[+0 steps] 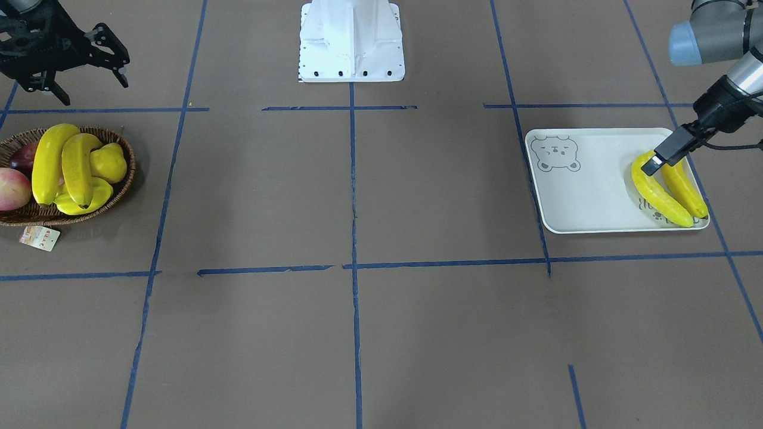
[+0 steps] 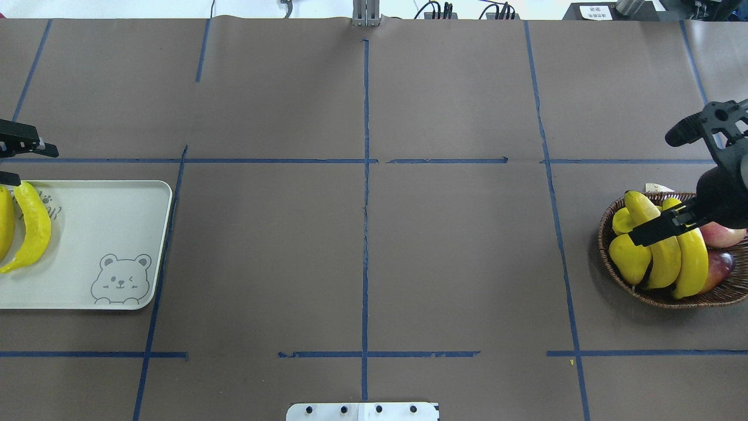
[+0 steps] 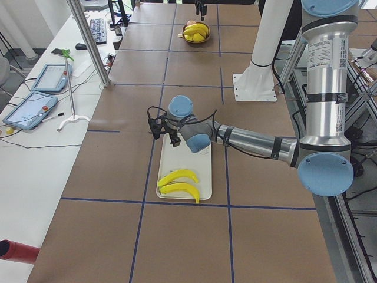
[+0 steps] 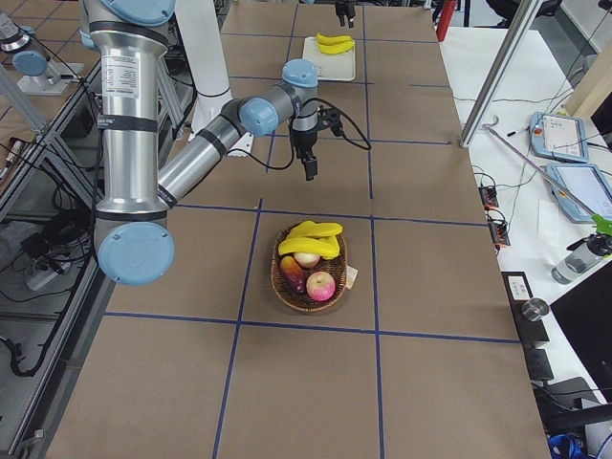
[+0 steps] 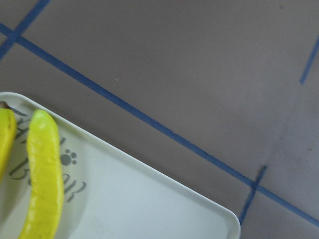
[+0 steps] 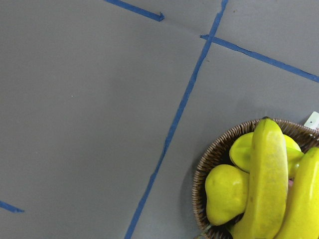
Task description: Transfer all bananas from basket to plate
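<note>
Two bananas point(image 2: 32, 228) lie side by side at the outer end of the pale plate point(image 2: 105, 222) with the bear drawing; they also show in the front view point(image 1: 658, 196). My left gripper point(image 2: 17, 161) is open and empty, well above their stem ends at the plate's far edge. Two more bananas point(image 1: 47, 161) lie on top of the fruit in the wicker basket point(image 1: 128, 176); they also show in the right wrist view point(image 6: 264, 179). My right gripper point(image 1: 95, 92) is open and empty, hovering above the basket on the robot's side.
The basket also holds a yellow pear point(image 1: 110, 162), a ribbed star fruit point(image 1: 83, 205), a pink-yellow apple point(image 1: 12, 187) and a dark red fruit point(image 1: 24, 158). A paper tag point(image 1: 39, 237) lies beside it. The robot's white base point(image 1: 351, 42) stands at the table's middle edge.
</note>
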You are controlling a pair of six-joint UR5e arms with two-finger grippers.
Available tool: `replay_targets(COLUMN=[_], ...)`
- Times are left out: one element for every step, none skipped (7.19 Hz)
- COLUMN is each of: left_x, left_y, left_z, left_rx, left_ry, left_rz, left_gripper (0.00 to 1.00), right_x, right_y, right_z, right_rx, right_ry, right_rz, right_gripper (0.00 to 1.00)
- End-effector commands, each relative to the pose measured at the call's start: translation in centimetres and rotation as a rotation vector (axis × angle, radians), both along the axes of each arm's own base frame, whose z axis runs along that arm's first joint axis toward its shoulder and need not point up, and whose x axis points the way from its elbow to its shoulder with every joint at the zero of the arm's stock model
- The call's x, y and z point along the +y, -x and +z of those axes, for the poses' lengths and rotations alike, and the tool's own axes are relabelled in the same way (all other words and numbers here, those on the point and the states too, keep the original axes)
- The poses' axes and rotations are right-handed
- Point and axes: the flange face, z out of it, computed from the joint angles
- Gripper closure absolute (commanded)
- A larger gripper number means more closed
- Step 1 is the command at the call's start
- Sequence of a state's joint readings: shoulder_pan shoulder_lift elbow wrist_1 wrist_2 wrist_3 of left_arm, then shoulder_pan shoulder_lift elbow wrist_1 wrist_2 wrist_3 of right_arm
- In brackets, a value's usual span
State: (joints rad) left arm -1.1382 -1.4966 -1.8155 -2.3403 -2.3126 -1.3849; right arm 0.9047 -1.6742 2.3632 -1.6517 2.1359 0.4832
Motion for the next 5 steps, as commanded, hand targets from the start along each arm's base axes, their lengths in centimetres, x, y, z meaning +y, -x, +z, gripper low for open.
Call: replay_targets(left_x=[0.4, 0.4, 0.4, 0.5, 0.5], left_y=[-0.4, -0.4, -0.5, -0.5, -0.5], left_z=[-1.0, -1.1, -1.1, -1.2, -1.2], left_rx=[0.008, 0.007, 0.008, 0.01, 0.01], left_ry=[-0.017, -0.019, -0.02, -0.021, -0.02], left_rz=[0.011, 0.01, 0.012, 0.011, 0.01], left_gripper=[0.0, 0.0, 0.0, 0.0, 0.0], right_x=[2.4, 2.6, 2.1, 1.6, 1.6], right_y=[-2.9, -3.2, -2.8, -2.6, -2.6], right_z=[6.6, 10.7, 14.4, 17.1, 18.5], right_rx=[-0.014, -0.007, -0.035, -0.061, -0.054], right_ry=[-0.02, -0.007, 0.004, 0.028, 0.037], right_rz=[0.021, 0.032, 0.075, 0.144, 0.15], right_gripper=[0.01, 0.01, 0.04, 0.1, 0.1])
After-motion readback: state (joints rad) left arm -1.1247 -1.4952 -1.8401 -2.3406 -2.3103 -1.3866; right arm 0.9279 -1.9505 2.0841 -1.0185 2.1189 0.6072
